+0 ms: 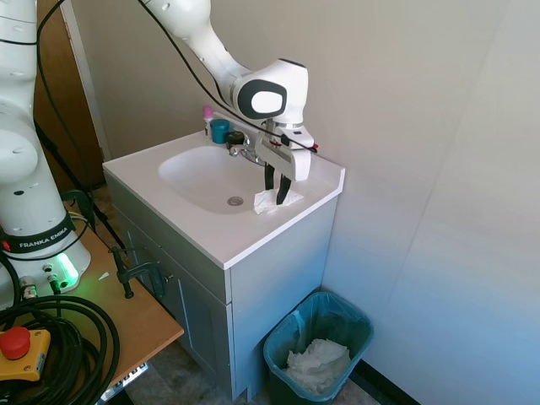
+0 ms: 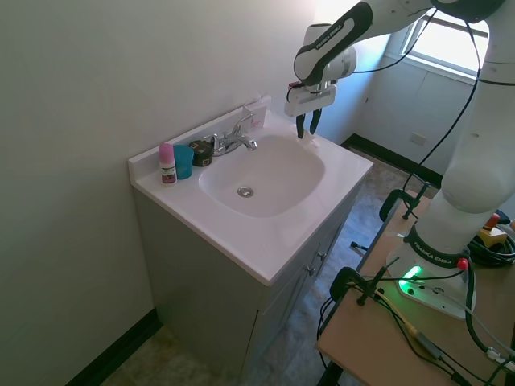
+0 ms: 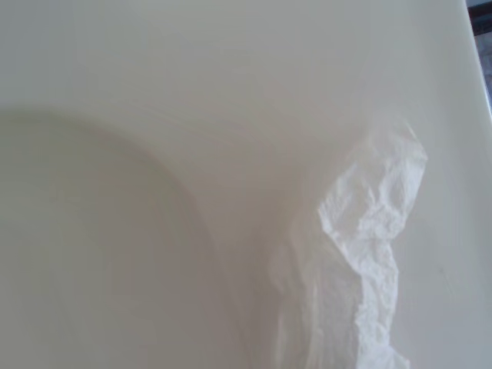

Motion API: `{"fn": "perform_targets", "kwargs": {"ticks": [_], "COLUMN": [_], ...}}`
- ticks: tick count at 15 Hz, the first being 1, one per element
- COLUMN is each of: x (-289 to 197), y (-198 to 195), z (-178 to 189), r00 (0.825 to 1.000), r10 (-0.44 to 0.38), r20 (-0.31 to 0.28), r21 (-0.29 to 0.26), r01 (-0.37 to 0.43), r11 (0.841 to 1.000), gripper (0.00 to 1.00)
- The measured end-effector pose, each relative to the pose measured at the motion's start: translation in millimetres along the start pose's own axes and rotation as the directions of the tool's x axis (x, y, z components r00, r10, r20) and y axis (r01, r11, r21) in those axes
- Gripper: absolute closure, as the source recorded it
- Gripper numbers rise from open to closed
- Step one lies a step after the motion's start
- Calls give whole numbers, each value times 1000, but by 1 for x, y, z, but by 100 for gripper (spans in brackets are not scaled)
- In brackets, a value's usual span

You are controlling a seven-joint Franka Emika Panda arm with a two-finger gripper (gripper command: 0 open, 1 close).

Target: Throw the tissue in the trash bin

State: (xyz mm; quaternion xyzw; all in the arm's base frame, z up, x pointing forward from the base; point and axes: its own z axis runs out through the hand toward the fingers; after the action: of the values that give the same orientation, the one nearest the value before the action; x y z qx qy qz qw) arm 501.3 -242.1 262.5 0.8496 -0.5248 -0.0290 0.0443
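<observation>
The gripper (image 1: pixel 282 187) stands directly over the tissue (image 1: pixel 272 201) on the sink countertop (image 1: pixel 253 232). Its fingers are spread, straddling it, gripping nothing yet.

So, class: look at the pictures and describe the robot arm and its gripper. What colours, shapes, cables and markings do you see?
The arm is glossy white with rounded segments and black joint caps. Black cables run along it. Its base band reads FRANKA EMIKA, above a green light. The gripper has a white body and two slim dark fingers.
</observation>
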Motion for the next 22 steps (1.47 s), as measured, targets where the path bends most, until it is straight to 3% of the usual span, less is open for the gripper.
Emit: {"fn": "perform_targets", "kwargs": {"ticks": [10, 13, 15, 18, 20, 22], "x": [1, 11, 31, 85, 123, 155], "y": [-7, 2, 34, 106, 142, 151], "z": [-3, -45, -91, -111, -86, -44], "r00": [1000, 1000, 995, 960, 923, 903], "r10": [-9, 11, 90, 276, 385, 429], "r20": [27, -5, -31, -39, -30, -19], "r21": [16, 104, 206, 316, 320, 272], "r01": [8, -11, -82, -250, -356, -408], "r11": [1000, 994, 975, 915, 878, 872], "gripper": [100, 100, 100, 100, 100, 100]}}
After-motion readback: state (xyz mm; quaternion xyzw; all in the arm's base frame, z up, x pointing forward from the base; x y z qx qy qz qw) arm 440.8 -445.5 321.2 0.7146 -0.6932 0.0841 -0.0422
